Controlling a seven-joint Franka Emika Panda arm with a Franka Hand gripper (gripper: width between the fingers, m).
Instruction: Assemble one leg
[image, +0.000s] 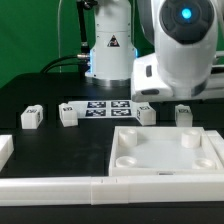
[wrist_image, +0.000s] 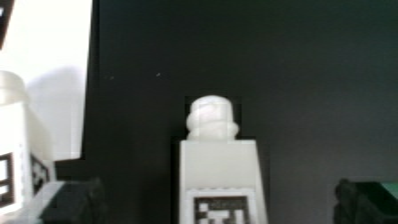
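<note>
Several small white legs with black-and-white tags stand in a row on the black table: two at the exterior view's left (image: 30, 117) (image: 68, 115) and two at the right (image: 146, 112) (image: 184, 112). In the wrist view one leg (wrist_image: 217, 160) lies between my dark fingertips (wrist_image: 71, 200), its tag towards the camera and its rounded peg pointing away. My gripper (wrist_image: 217, 203) is open, with a gap between the leg and each finger. A second leg (wrist_image: 18, 140) shows at the edge. In the exterior view the arm's white hand (image: 165, 78) hangs above the right-hand legs and hides the fingers.
The marker board (image: 108, 107) lies in the middle of the row. The large flat white panel (image: 150, 152) with round sockets lies in front at the exterior view's right. Long white bars (image: 70, 186) run along the front, and another piece (image: 5, 150) sits at the left edge.
</note>
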